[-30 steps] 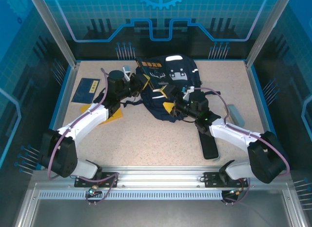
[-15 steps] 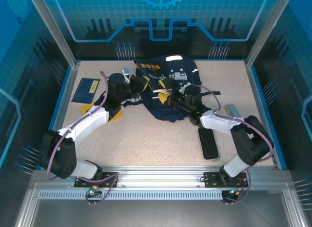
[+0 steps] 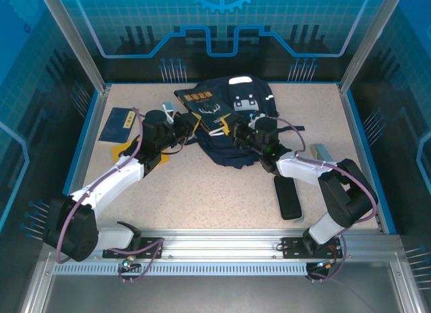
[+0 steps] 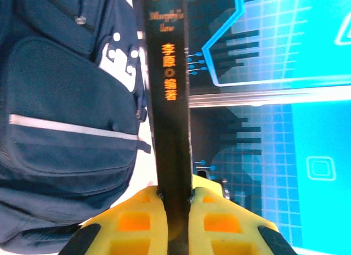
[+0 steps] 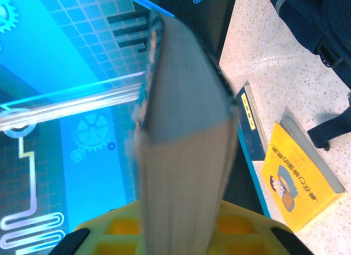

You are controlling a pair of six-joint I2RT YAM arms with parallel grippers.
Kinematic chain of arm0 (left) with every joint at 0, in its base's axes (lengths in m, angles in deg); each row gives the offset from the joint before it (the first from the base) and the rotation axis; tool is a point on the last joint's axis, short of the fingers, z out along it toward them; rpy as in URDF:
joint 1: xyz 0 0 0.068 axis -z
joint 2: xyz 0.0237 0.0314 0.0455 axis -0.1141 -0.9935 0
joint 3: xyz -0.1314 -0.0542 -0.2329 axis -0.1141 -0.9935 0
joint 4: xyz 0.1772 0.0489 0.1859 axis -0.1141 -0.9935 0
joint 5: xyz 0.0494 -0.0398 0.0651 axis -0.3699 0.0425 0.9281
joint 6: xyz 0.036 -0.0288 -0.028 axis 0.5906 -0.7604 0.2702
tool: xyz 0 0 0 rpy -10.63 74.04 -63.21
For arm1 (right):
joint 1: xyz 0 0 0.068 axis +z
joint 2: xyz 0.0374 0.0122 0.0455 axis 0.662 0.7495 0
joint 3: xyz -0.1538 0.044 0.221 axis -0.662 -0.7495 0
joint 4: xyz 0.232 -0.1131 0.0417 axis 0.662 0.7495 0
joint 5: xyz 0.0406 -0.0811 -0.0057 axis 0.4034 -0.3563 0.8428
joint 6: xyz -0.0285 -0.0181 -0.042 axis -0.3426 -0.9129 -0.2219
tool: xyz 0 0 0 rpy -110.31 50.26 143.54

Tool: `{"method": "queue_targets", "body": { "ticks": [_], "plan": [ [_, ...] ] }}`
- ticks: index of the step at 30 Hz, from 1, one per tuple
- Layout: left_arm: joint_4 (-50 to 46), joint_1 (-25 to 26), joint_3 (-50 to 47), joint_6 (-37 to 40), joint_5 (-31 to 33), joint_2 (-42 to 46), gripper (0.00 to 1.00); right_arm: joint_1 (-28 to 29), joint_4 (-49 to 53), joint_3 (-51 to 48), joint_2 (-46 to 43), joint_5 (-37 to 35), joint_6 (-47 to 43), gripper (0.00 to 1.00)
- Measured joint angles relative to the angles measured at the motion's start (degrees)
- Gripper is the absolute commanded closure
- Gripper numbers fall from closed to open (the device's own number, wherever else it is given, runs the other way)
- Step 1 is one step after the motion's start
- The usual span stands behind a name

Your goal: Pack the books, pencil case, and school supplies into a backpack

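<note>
The left end effector [image 3: 193, 122] stayed pinched on the spine of the black book [image 3: 205, 103]. In the left wrist view its yellow fingers [image 4: 140, 216] pressed against both covers. The right end effector [image 3: 227, 128] had hung spread by the near edge of the backpack [image 3: 250, 101] a second earlier. It had since come up to the book and closed on its page edge, and in the right wrist view its fingers [image 5: 249, 227] sat tight against both faces. The book was held over the backpack's left side. It had turned so that more of its gold-lettered cover faced up, and it had shifted slightly left. The left arm's elbow had swung down and leftward. The navy book [image 3: 119, 123] and the yellow book [image 3: 125, 151] lay unmoved on the counter [image 3: 202, 185], left of the backpack.
</note>
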Motion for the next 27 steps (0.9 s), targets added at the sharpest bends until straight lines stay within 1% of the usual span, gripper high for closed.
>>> {"method": "queue_targets", "body": {
  "ticks": [1,2,3,5,6,7,9,11,14,19,21,25,27],
  "plan": [
    [-1.27,0.0,-0.07,0.44,-0.07,0.24,0.65,0.02,1.05,0.0,-0.35,0.09,-1.05,0.93],
    [-2.25,0.07,-0.07,0.96,-0.28,0.46,0.52,0.02,1.86,0.0,-0.72,0.33,-2.03,0.94],
    [-3.76,0.11,-0.07,2.05,-0.46,1.05,0.43,0.0,3.1,0.0,-1.25,0.17,-3.41,0.96],
    [-6.49,0.15,-0.04,4.44,-0.7,2.49,0.28,-0.7,6.88,0.0,-2.47,-0.39,-7.06,0.97],
    [-8.22,0.17,-0.02,6.64,-0.92,3.34,0.22,-1.22,9.55,0.0,-3.19,-0.61,-9.29,0.97],
    [-10.16,0.17,0.15,9.2,-1.09,3.93,0.18,-1.79,12.44,0.0,-4.02,-0.94,-11.63,0.97],
    [-14.58,0.17,1.49,14.53,-1.4,4.09,0.14,-3.1,18.95,0.0,-6.51,-1.97,-16.63,0.97],
    [-18.95,0.31,3.58,20.92,-1.97,3.32,0.13,-4.57,26.4,0.0,-10.34,-3.43,-22.05,0.97],
    [-24.17,1.51,8.07,30.75,-3.17,0.15,0.08,-6.75,36.63,0.02,-17.42,-6.95,-30.14,0.97],
    [-31.06,5.75,19.1,45.55,-4.94,-11.06,0.05,-12.35,50.93,1.33,-28.72,-11.8,-40.19,0.97],
    [-32.98,7.54,23.69,50.64,-4.83,-16.26,0.02,-15.39,55.84,2.19,-31.95,-12.85,-43.21,0.96],
    [-36.81,11.41,32.39,59.91,-1.81,-26.32,0.01,-22.32,65.18,3.63,-36.94,-13.62,-48.24,0.95],
    [-38.91,12.81,37.03,63.63,-0.39,-30.93,0.03,-25.03,68.48,3.67,-38.66,-13.57,-50.16,0.95]
  ]
}}
